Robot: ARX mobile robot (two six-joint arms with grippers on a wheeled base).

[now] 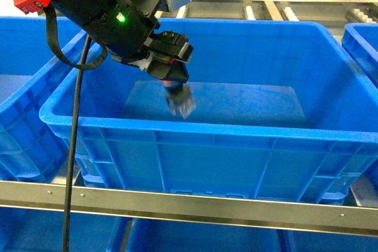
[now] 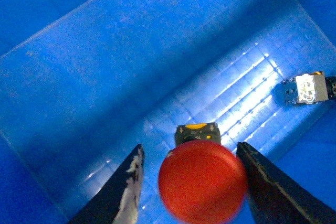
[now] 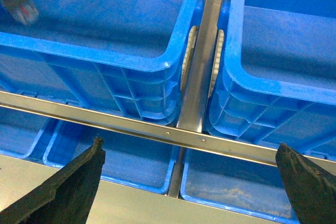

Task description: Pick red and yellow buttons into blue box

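Warehouse or factory parts-storage rack.

Identical deep blue plastic crates sit side by side on a metal rail shelf, with more crates on the level beneath and rows of white rollers behind.

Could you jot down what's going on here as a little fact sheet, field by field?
Setting: blue box on a metal rack rail, more blue crates alongside
Left gripper: inside the box, jaws apart
Red button: between the left fingers, blurred; whether gripped or dropping cannot be told
Red button's body: black, a yellow part showing
Second item: clear-and-black switch block near the box wall, cap colour not visible
Right gripper: open, outside the box, above the rail
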